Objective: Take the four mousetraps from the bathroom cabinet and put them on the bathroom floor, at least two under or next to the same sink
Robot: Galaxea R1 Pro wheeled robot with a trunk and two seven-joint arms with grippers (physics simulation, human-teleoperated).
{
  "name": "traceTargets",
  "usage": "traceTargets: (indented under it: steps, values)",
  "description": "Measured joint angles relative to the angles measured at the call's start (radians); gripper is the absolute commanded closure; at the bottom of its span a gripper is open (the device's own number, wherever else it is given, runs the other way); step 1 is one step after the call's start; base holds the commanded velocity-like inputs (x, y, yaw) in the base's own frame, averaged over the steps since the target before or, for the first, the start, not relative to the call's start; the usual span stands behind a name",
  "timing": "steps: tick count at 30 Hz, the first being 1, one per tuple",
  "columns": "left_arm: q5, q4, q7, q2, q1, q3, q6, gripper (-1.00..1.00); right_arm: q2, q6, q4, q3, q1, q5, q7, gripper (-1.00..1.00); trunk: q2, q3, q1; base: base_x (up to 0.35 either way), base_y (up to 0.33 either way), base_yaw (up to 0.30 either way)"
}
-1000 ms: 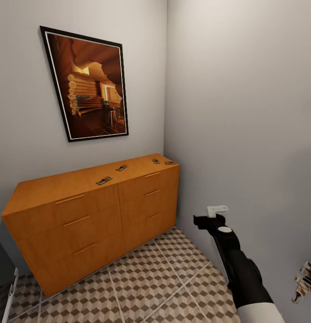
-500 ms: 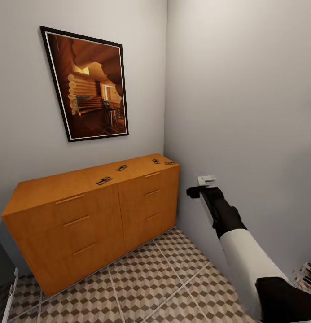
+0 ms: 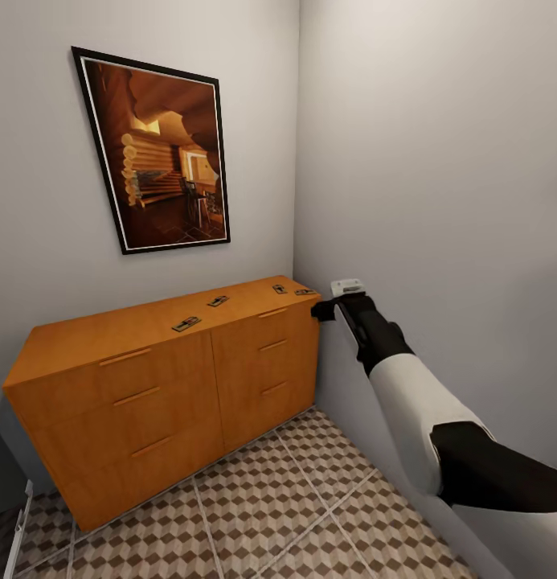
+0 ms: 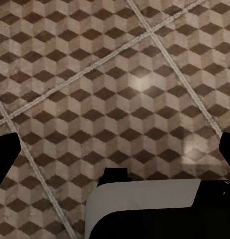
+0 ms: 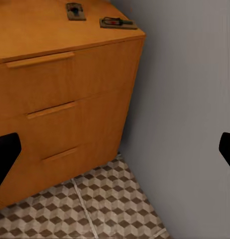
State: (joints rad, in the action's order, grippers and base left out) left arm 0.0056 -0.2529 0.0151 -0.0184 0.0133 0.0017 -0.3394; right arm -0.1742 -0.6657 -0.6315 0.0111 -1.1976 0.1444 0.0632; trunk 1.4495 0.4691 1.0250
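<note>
Four mousetraps (image 3: 186,324) lie spread along the cabinet (image 3: 149,378) top, running toward two o'clock. At three o'clock the right gripper (image 3: 325,310), jaws wide apart, hangs just beside the cabinet's right end. Left gripper (image 4: 115,149) hangs over the bathroom floor (image 4: 120,74), jaws wide.

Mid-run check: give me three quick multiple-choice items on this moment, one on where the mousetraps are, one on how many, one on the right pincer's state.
1. Where do the mousetraps lie?
A. on the cabinet top
B. on the floor
C. in an open drawer

2. How many mousetraps show in the head view?
A. two
B. three
C. four

3. What is the right pincer holding?
A. a mousetrap
B. nothing
C. a drawer handle

Answers:
1 A: the mousetraps sit on the cabinet top, drawers closed, none on the floor.
2 C: four small boards line the top.
3 B: the right pincer shows fingertips wide apart, nothing between them.
</note>
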Motion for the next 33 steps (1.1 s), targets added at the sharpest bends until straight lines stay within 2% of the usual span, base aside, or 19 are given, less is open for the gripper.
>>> traceTargets:
  steps: [4, 7, 16, 26, 33]
  values:
    - [0.0, 0.0, 0.0, 0.0, 0.0, 0.0, 0.0, -1.0, 0.0, -0.007, 0.023, 0.0, -0.059, -0.001, 0.0, -1.0, 0.0, 0.0, 0.0, 0.0, 0.0, 0.0]
    - [0.0, 0.0, 0.0, 0.0, 0.0, 0.0, 0.0, -1.0, 0.0, -0.01, 0.031, 0.0, -0.078, -0.001, 0.0, -1.0, 0.0, 0.0, 0.0, 0.0, 0.0, 0.0]
    - [0.0, 0.0, 0.0, -0.002, 0.0, 0.001, 0.0, -1.0, 0.0, -0.004, 0.075, 0.002, -0.089, -0.001, -0.001, -1.0, 0.0, 0.0, 0.0, 0.096, 0.0, 0.0]
    - [0.0, 0.002, 0.005, -0.007, 0.0, 0.002, 0.007, -1.0, 0.0, 0.029, 0.153, 0.003, -0.09, -0.001, -0.006, -1.0, 0.0, 0.0, -0.001, 0.3, 0.0, 0.0]
    - [0.0, 0.028, 0.006, -0.024, 0.0, 0.003, 0.007, -1.0, 0.0, 0.043, 0.179, 0.003, -0.09, -0.002, -0.007, -1.0, 0.0, 0.0, -0.001, 0.329, 0.016, 0.0]
